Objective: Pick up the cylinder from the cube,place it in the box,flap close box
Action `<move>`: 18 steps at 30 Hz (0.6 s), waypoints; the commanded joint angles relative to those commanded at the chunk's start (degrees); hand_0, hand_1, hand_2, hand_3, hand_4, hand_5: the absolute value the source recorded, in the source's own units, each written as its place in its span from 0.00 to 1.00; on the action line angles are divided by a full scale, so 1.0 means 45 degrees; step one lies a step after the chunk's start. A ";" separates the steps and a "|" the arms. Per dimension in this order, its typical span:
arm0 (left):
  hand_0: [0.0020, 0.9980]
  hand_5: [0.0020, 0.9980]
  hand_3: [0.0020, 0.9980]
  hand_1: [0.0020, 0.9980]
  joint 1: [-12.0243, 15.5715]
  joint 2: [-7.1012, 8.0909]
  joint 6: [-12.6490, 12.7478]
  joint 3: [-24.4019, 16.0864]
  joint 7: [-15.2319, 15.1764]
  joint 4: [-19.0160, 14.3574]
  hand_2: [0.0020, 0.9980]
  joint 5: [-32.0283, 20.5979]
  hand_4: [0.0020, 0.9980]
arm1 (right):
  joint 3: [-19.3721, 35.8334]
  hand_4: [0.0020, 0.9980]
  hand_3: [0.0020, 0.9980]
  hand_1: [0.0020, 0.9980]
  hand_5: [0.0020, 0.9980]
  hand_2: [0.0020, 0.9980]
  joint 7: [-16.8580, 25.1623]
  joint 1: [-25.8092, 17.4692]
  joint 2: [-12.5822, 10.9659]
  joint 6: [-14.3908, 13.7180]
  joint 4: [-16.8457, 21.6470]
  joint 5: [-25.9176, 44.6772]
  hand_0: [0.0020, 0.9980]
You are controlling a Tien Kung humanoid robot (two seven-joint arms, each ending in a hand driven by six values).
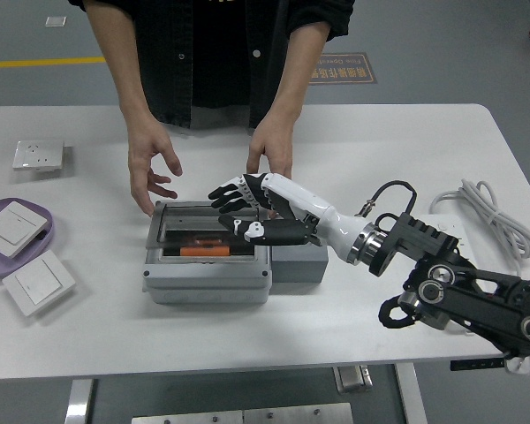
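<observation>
Reaching in from the right, the right hand (247, 212) spreading its black-tipped fingers (225, 196) over the lid (208, 212) of the grey box (207, 274), grasping nothing, palm lying low across the lid's right part, thumb stretching toward the box opening. Showing only as an orange strip through the gap under the tilted lid, the cylinder (203, 251) lying on its side inside the box. Sitting just right of the box and touching its side, the dark grey cube (299, 265), its top mostly hidden under the white forearm (322, 221). Hovering at the far side of the box, a person's two hands: one hand (152, 172) near the lid's back left corner with fingers curved downward, the other hand (272, 152) behind the robot's fingers, whether touching the lid, cannot tell. Lying on the white bench (274, 327) at the left, a purple plate (49, 231) carrying a white switch panel (13, 223), a second switch panel (39, 282) resting just in front of it, and a wall socket (38, 155) farther back. Lying at the right edge, a white power strip (455, 231) partly behind the black arm (464, 296), with its coiled cable (495, 216).
</observation>
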 joint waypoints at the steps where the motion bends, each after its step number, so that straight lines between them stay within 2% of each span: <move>1: 0.73 0.31 0.74 0.72 -0.0009 0.0012 -0.0008 -0.0091 -0.0003 -0.0005 0.70 0.0071 0.68 | -0.0040 0.63 0.71 0.71 0.30 0.71 0.0088 -0.0073 -0.0020 0.0102 -0.0033 0.0352 0.79; 7: 0.72 0.31 0.74 0.72 -0.0068 0.0068 -0.0039 -0.0377 -0.0041 -0.0012 0.70 0.0295 0.68 | -0.0140 0.62 0.71 0.70 0.30 0.71 0.0448 -0.0397 0.0185 0.0426 -0.0624 0.2013 0.77; 10: 0.72 0.31 0.73 0.72 -0.0025 0.0076 -0.0035 -0.0252 -0.0052 0.0003 0.70 0.0151 0.68 | 0.0074 0.62 0.72 0.70 0.31 0.71 0.0459 -0.0481 0.0175 0.0414 -0.0675 0.2162 0.76; 15: 0.72 0.31 0.73 0.72 0.0062 0.0094 -0.0036 0.0013 -0.0066 0.0040 0.70 -0.0156 0.67 | 0.0953 0.61 0.72 0.70 0.31 0.71 0.0264 -0.0668 -0.0046 0.0190 -0.0453 0.1596 0.75; 18: 0.72 0.31 0.73 0.72 0.0095 0.0123 -0.0052 0.0000 -0.0078 0.0050 0.70 -0.0180 0.67 | 0.1871 0.61 0.72 0.70 0.31 0.71 -0.0126 -0.0965 -0.0234 -0.0066 0.0065 0.0638 0.75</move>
